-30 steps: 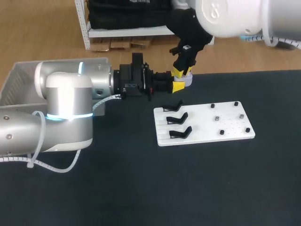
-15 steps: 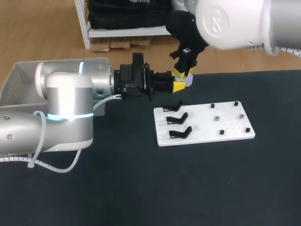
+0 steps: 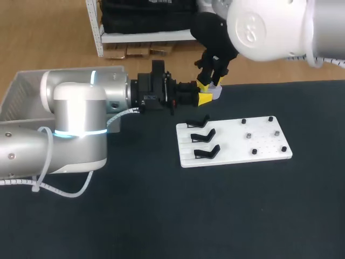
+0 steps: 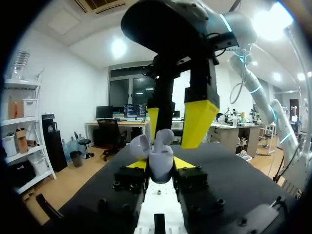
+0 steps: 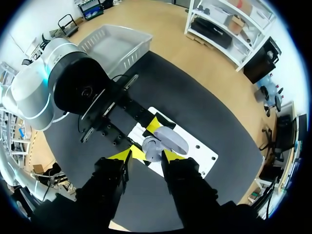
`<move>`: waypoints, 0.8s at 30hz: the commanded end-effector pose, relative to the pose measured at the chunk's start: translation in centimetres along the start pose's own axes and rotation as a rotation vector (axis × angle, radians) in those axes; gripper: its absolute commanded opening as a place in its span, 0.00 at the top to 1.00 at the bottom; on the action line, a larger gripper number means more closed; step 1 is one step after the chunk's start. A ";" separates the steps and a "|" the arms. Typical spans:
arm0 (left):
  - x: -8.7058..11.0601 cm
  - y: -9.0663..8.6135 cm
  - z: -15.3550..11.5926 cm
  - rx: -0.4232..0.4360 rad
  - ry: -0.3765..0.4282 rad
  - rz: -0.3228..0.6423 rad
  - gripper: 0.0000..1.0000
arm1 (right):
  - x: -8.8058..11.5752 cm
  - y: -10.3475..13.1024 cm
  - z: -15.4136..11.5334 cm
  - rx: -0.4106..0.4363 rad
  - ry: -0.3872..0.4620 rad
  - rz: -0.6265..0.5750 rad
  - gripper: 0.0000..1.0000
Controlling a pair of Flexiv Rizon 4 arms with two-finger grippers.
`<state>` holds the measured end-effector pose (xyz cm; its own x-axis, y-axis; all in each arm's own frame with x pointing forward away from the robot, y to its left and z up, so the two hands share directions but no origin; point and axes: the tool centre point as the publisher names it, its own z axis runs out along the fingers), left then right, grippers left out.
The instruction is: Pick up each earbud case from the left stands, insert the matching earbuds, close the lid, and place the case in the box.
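Over at the far edge of the counter (image 3: 161, 216), the two arms meet above the dark surface, just beyond the white board (image 3: 259, 143) with its three black stands (image 3: 204, 139), all of which look bare. The left pincer (image 4: 160, 168) is clenched on the pale earbud case (image 4: 161, 153), a yellow tip against each flank, and holds it clear of the counter with the lid (image 5: 174, 139) standing open. The right pincer (image 5: 146, 156) hangs straight above with its fingers spread to either side of the open case. From the left wrist view one finger sits close by the rounded top and the other shows a gap, so I'd call it released. I can't tell from where I stand whether the earbuds are fully seated. To my eye the step is finishing the insert and shutting the lid. It wants the left arm to act as a steady vice while the right does all the moving. The push should come squarely down the case's own axis, since a sideways shove could twist it out of a grip that only pinches its sides. The lid should be folded over from behind its hinge with one fingertip, gently, keeping the right fingers off the left's yellow tips. The box (image 3: 21, 86) sits well apart at the left, so the carry falls to the left arm
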<state>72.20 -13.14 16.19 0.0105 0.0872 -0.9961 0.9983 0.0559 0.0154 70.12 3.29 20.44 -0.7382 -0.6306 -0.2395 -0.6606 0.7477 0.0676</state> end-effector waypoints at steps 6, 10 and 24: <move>0.0 -0.1 -0.1 -0.001 -0.003 0.002 1.00 | 0.0 -0.1 -0.1 0.004 -0.005 0.003 0.62; 0.0 -0.1 -0.1 -0.001 -0.003 0.002 1.00 | -0.1 -0.1 -0.2 0.005 -0.006 0.005 0.62; 0.0 -0.1 -0.1 -0.001 -0.003 0.002 1.00 | -0.3 -0.1 -2.1 0.025 -0.038 0.018 0.59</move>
<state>72.15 -13.13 16.24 0.0110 0.0873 -0.9961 0.9984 0.0550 0.0159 70.83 3.25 22.21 -0.7428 -0.6152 -0.2640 -0.6479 0.7600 0.0519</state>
